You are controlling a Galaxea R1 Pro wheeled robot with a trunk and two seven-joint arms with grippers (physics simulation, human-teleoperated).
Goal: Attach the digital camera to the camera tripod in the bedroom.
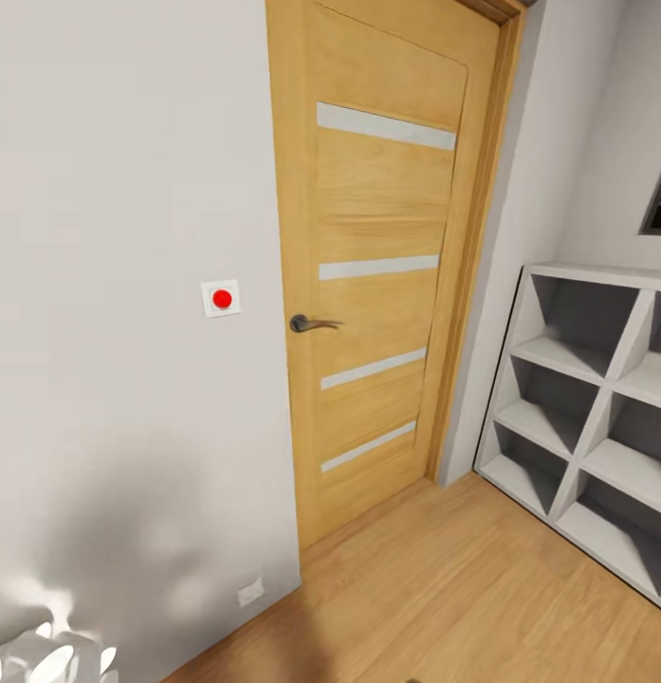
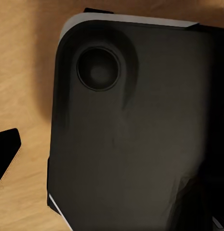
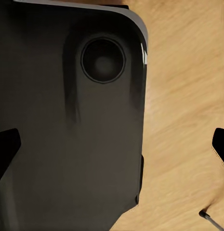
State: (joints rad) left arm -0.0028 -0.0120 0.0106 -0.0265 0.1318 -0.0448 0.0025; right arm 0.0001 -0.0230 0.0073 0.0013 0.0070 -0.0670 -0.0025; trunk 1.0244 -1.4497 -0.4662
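A closed honey-coloured wooden door (image 1: 382, 266) with four pale horizontal glass strips is seen in the head view, and everything else is placed from it. A dark metal lever handle (image 1: 311, 324) is fitted at the door's left edge. Just left of the handle, on the pale grey wall (image 1: 112, 285), a small white square plate with a round red button (image 1: 221, 299) is mounted; lower on the same wall, close to the floor, a white socket plate (image 1: 250, 592) is found. To the right of the door, past the corner, a grey cube shelving unit (image 1: 596, 417) with slanted dividers is stood on the light wood plank floor (image 1: 463, 588) of the bedroom. A dark picture's edge (image 1: 658, 204) is glimpsed above the shelving.

In both wrist views a large rounded black body of the robot (with a circular recess) is seen over the plank floor. The right pincer (image 3: 112, 144) is held apart, a dark fingertip (image 3: 5, 147) showing at each side. Of the left pincer one dark fingertip (image 2: 6, 149) is seen, so its state cannot be told.
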